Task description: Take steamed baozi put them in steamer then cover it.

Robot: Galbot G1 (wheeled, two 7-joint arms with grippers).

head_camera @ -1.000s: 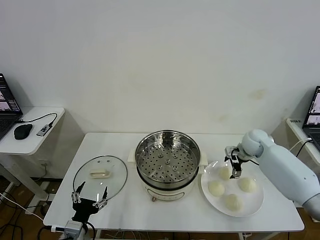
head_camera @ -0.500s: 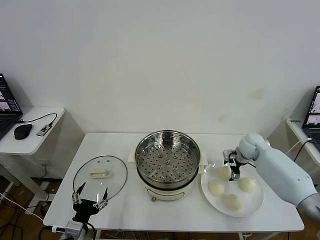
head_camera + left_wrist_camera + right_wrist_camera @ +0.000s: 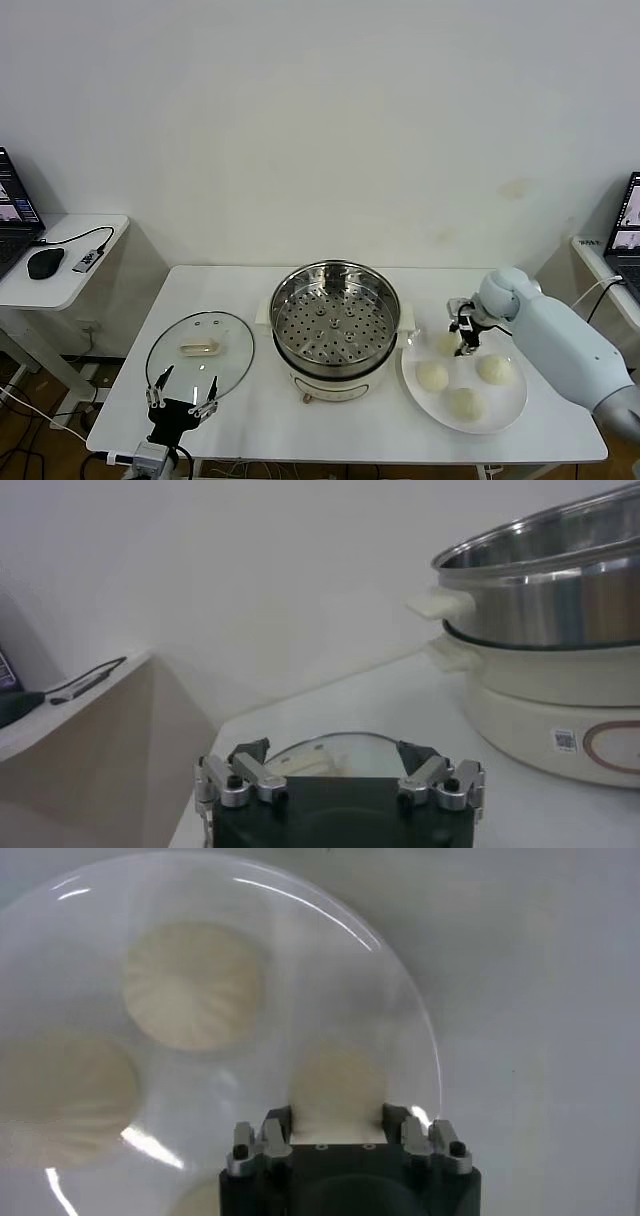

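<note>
My right gripper point(image 3: 462, 336) point(image 3: 338, 1124) is over the white plate point(image 3: 510, 408), shut on one cream-white baozi point(image 3: 338, 1086) point(image 3: 447, 344) at the plate's side nearest the steamer. Three more baozi lie on the plate, at its near left point(image 3: 432, 376), right point(image 3: 494, 369) and front point(image 3: 463, 403). The steel steamer point(image 3: 335, 322) point(image 3: 560, 590) stands open in the table's middle, its perforated tray bare. The glass cover point(image 3: 200, 350) point(image 3: 320, 748) lies flat on the table's left side. My left gripper point(image 3: 180, 396) point(image 3: 335, 768) waits open just in front of the cover.
A side table point(image 3: 60, 275) on the left carries a mouse point(image 3: 46, 262) and a laptop. Another laptop point(image 3: 628, 230) stands at the far right. The table's front edge runs close below the plate and the cover.
My right gripper's jaws have closed on the baozi nearest the steamer, and it has shifted slightly toward the steamer. The left arm has not moved.
</note>
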